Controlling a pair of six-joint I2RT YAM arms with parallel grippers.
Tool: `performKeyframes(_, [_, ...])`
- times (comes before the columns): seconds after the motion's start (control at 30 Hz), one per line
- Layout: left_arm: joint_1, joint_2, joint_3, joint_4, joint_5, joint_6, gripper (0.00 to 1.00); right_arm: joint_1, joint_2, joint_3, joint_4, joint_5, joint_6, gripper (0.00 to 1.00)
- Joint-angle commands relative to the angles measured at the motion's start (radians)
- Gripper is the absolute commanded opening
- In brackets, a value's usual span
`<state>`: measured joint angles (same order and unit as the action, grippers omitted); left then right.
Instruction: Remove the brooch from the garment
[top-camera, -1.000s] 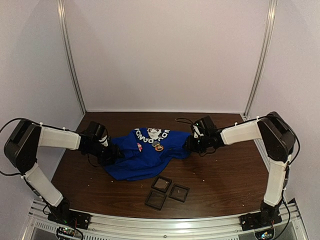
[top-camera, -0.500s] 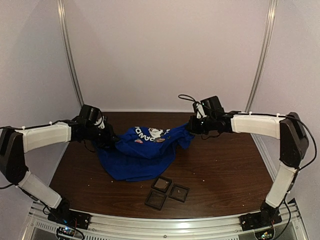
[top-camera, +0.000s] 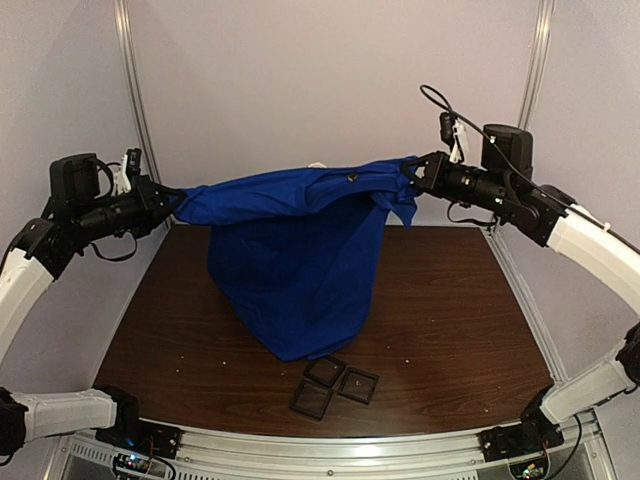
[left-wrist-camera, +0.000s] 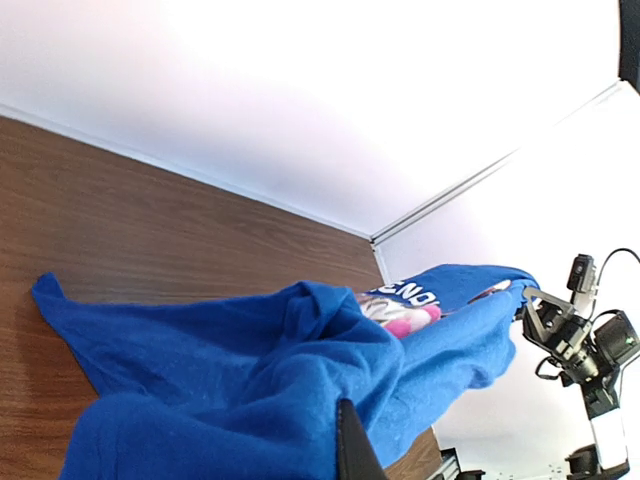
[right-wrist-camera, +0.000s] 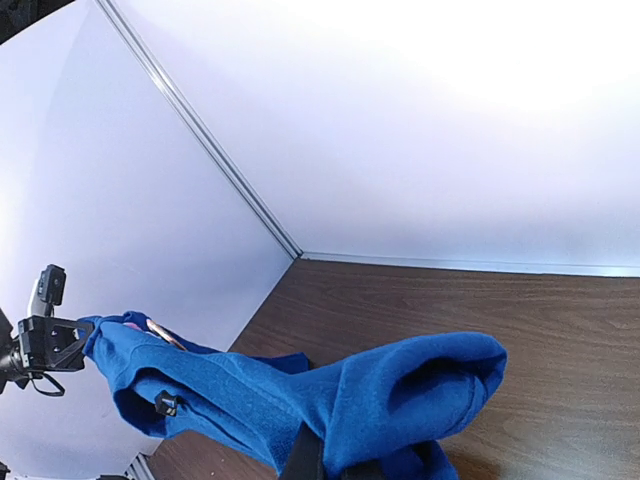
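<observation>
The garment (top-camera: 295, 250), a royal-blue T-shirt, hangs in the air above the table, stretched between both arms. My left gripper (top-camera: 172, 200) is shut on its left end and my right gripper (top-camera: 410, 172) is shut on its right end. From the left wrist, blue cloth (left-wrist-camera: 250, 400) bunches over one dark finger (left-wrist-camera: 352, 450), and white lettering with a pink print (left-wrist-camera: 405, 312) faces the back wall. From the right wrist, a fold of cloth (right-wrist-camera: 400, 395) covers the finger (right-wrist-camera: 305, 458). A thin copper-coloured edge (right-wrist-camera: 160, 333) near the far end may be the brooch; I cannot tell. The top view shows a small dark piece, perhaps the brooch, on the shirt's upper edge toward my right gripper.
Three small black square trays (top-camera: 323, 369) (top-camera: 358, 384) (top-camera: 311, 400) lie on the brown table (top-camera: 460, 330) near its front edge, just below the shirt's lowest tip. White walls with metal corner strips (top-camera: 135, 110) enclose the back and sides.
Both grippers closed on the shirt's ends and rose high and apart. The shirt left the table and now hangs stretched between them, its print turned away from the top camera.
</observation>
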<state>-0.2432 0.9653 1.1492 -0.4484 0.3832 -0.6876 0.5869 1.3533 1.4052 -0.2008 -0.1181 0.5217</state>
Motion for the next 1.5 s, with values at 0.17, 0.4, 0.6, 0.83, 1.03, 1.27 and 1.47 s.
performKeyframes(0.17, [0.078, 0.184, 0.169, -0.028, 0.017, 0.026, 0.00, -0.012, 0.278, 0.237, 0.071, 0.028, -0.004, 0.00])
performKeyframes(0.4, [0.119, 0.416, 0.651, -0.060, -0.033, 0.144, 0.00, -0.034, 0.604, 0.750, 0.161, -0.072, -0.079, 0.00])
performKeyframes(0.6, [0.120, 0.448, 0.874, -0.007, -0.044, 0.240, 0.00, -0.060, 0.596, 0.800, 0.361, -0.198, -0.128, 0.00])
performKeyframes(0.83, [0.120, 0.270, 0.178, 0.157, 0.074, 0.173, 0.00, -0.064, 0.421, 0.125, 0.444, -0.159, -0.134, 0.00])
performKeyframes(1.03, [0.107, 0.302, -0.323, 0.333, 0.194, 0.028, 0.00, -0.065, 0.492, -0.131, 0.369, -0.181, -0.054, 0.00])
performKeyframes(1.27, [0.102, 0.312, -0.468, 0.216, 0.219, 0.058, 0.00, -0.065, 0.491, -0.254, 0.303, -0.154, 0.017, 0.00])
performKeyframes(1.47, [0.102, 0.275, -0.537, 0.100, 0.227, 0.086, 0.07, -0.064, 0.466, -0.284, 0.144, -0.097, 0.043, 0.00])
